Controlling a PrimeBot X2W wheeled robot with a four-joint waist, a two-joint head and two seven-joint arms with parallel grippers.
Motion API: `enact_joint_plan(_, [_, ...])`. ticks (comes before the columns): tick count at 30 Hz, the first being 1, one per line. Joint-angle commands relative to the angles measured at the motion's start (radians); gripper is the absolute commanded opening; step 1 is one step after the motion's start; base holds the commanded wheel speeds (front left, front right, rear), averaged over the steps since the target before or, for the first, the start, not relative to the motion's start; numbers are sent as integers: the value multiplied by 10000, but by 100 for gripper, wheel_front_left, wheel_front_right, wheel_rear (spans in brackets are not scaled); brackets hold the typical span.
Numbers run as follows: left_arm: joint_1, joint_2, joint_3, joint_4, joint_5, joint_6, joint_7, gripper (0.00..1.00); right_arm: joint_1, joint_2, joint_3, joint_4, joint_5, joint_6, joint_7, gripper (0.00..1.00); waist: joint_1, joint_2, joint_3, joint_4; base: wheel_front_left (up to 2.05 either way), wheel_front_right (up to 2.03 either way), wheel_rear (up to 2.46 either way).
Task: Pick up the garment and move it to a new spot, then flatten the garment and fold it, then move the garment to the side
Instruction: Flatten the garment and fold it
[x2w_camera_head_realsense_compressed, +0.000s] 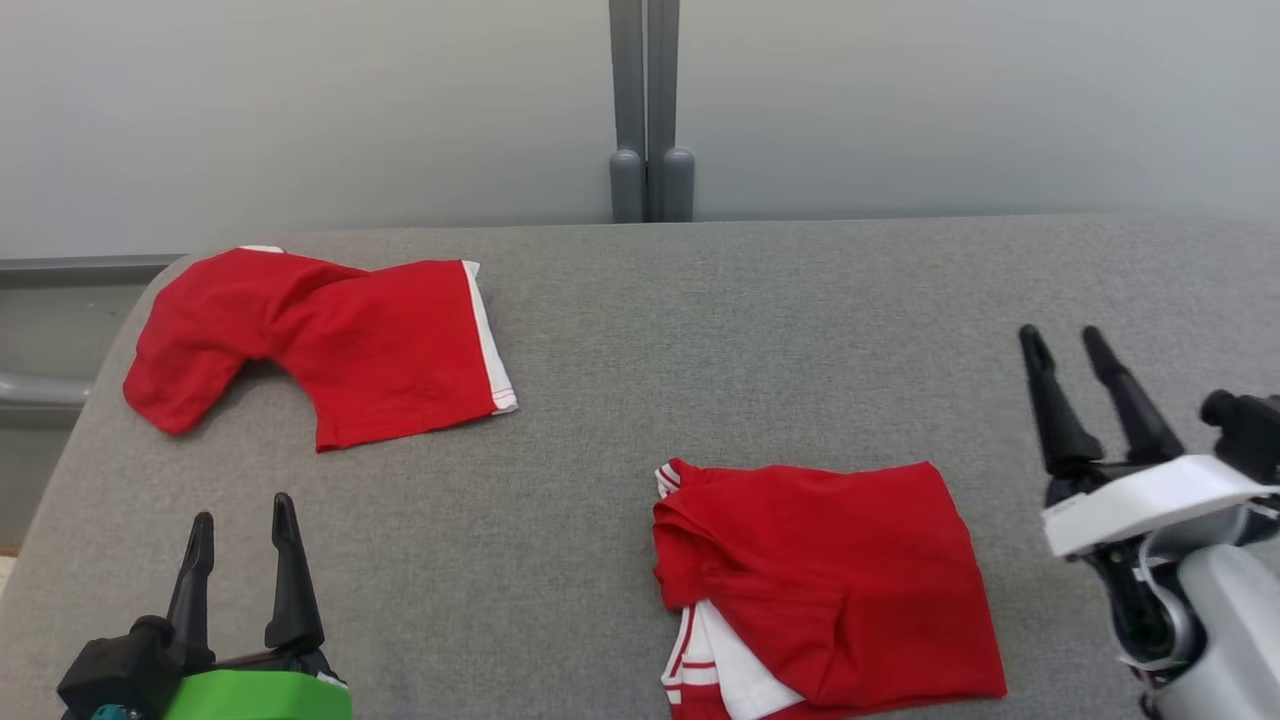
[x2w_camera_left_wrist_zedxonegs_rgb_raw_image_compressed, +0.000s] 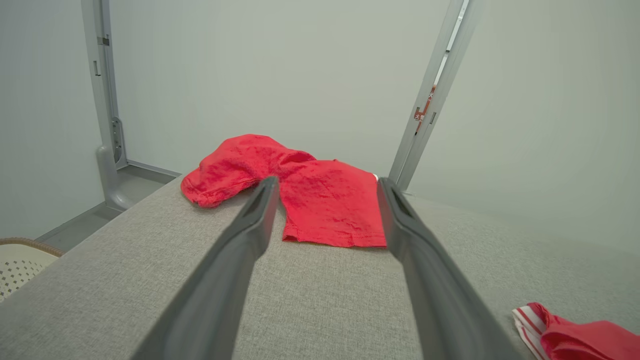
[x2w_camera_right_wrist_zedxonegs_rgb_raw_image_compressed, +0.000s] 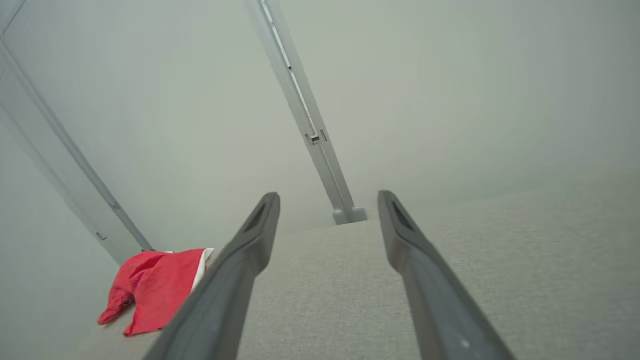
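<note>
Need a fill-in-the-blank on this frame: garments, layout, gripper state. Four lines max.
1. The grey surface holds ___ red garments.
2. The rumpled garment lies on the robot's ___ side.
3. The left gripper and right gripper both have their jaws ___, holding nothing.
4. The folded garment shows striped trim in red and ___.

Missing words: two; left; open; white.

Prob. a robot test lab: bare pale-grey walls, grey metal upright posts behind far edge of grey fabric-covered table.
</note>
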Motion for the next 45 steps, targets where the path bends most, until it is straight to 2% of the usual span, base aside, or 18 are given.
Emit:
enact_joint_plan(1, [93, -51, 27, -54, 131, -6, -29, 100, 294, -125, -431, -12, -413, 5, -56, 100, 0, 0, 9, -247, 0, 0, 0])
enact_joint_plan(6, [78, -128, 24, -81, 179, -67, -29, 100, 967, 126, -1718, 293, -1436, 5, -52, 100, 0, 0, 123, -543, 0, 0, 0])
enact_joint_plan(12, [-138, -171, -15, -36, 227, -100, -29, 100, 1216, 566, -1861, 756, -2101, 5, 1, 100, 0, 0, 130, -641, 0, 0, 0])
enact_joint_plan(13, [-152, -177, -11, -31, 243, -101, -29, 100, 1217, 606, -1810, 824, -2185, 5, 31, 81, 0, 0, 117, -643, 0, 0, 0])
enact_joint_plan(14, [-164, -183, -14, -20, 261, -112, -29, 100, 1214, 643, -1664, 908, -2258, 5, 145, 36, 0, 0, 98, -633, 0, 0, 0])
enact_joint_plan(15, [-163, -185, -26, -3, 274, -127, -29, 100, 1224, 645, -1461, 983, -2258, 5, 324, 0, 0, 0, 79, -614, 0, 0, 0])
enact_joint_plan(22, [-253, -197, -81, 53, 344, -198, -29, 100, 1317, 834, 530, 1685, -1556, 5, 1764, 0, 0, 0, 5, -201, 0, 0, 0])
enact_joint_plan(33, [-325, -208, -6, 123, 401, -247, -29, 100, 653, 1442, 2937, 3113, -277, 5, 1672, 0, 0, 0, 247, 434, 0, 0, 0])
enact_joint_plan(41, [-372, -214, 39, 237, 415, -254, -29, 100, 362, 1397, 5312, 2560, 776, 5, 1179, 0, 0, 0, 335, 499, 0, 0, 0])
enact_joint_plan(45, [-375, -219, 24, 288, 411, -210, -29, 100, 84, 1082, 6282, 1823, 1425, 5, 802, 0, 0, 0, 283, 339, 0, 0, 0])
